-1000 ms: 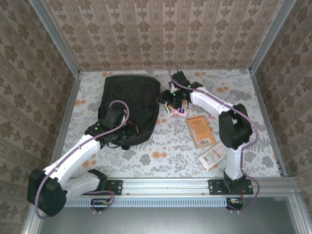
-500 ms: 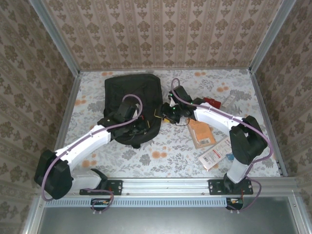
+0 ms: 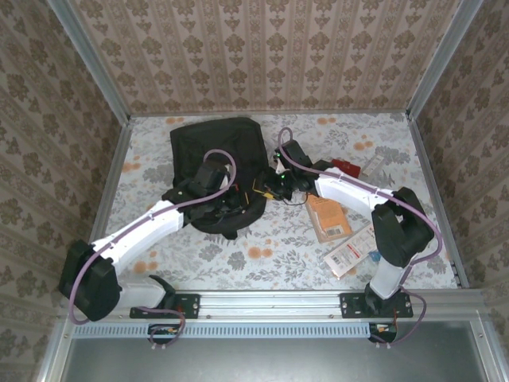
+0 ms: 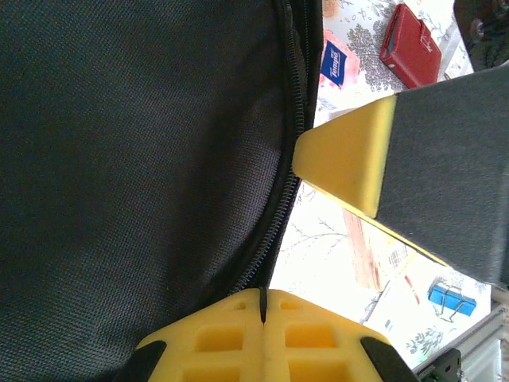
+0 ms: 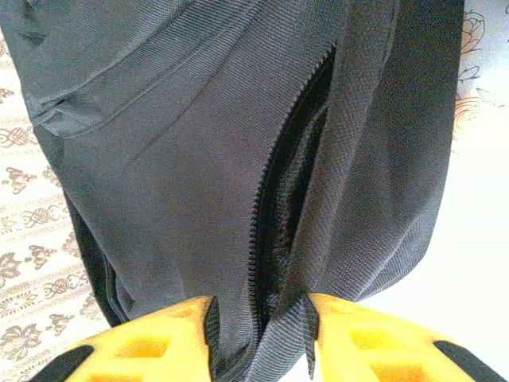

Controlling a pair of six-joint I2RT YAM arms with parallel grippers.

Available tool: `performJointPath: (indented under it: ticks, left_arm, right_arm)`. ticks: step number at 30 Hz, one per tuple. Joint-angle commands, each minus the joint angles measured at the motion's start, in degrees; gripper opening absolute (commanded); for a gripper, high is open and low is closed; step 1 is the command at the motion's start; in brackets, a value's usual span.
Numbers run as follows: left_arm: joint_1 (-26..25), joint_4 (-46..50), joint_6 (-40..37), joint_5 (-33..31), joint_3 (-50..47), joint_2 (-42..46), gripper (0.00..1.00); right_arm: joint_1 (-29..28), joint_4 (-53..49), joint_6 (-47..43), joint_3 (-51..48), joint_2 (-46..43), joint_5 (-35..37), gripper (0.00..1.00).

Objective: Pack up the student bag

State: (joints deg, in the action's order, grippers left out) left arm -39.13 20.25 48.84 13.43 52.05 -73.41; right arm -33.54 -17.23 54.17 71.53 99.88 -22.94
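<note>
A black backpack (image 3: 211,151) lies flat on the floral counter (image 3: 278,239), left of centre and toward the far wall, with both arms meeting at its near right edge. From overhead, the left pincer (image 3: 238,199) sits over the bag's near right corner. The right pincer (image 3: 265,188) reaches in from the side, close to the left one.

The right wrist camera supplies detail the overhead shot lacks. A zipper (image 5: 270,199) stands partly open along the bag, with dark lining visible in the gap. The right pincer is narrowed on a fold of fabric at the zipper's near end, its yellow fingers (image 5: 159,338) still part open to either side.

The left wrist camera shows the left pincer spread wide, with the bag's zippered edge running between its fingers, ungripped. Beyond that edge it picks out a red wallet (image 4: 409,44), a small blue tissue pack (image 4: 332,64) just beside the bag, and a blue binder clip (image 4: 452,298) nearer the counter's front rail.

Overhead, a brown booklet (image 3: 328,216) lies right of the bag, beside the right forearm. A white-and-red packet (image 3: 350,256) sits nearer the arm bases.
</note>
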Motion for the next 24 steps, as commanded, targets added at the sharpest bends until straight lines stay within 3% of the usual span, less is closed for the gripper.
performJointPath:
  ticks: [1,7,24]
  left_arm:
    - [-0.23,-0.88,-0.14,-0.50,2.76,-0.16,0.00]
    - [-0.86,0.31,-1.21,-0.49,4.16,-1.22,0.00]
    - [-3.61,-1.35,-3.70,-1.65,6.43,-5.57,0.00]
  right_arm:
    - [-0.63,-5.40,-2.12,2.07,2.11,0.68,0.35]
    - [-1.09,-17.12,-6.93,7.65,3.03,5.41,0.42]
    - [-1.75,-35.05,-5.09,21.14,11.40,10.21,0.22]
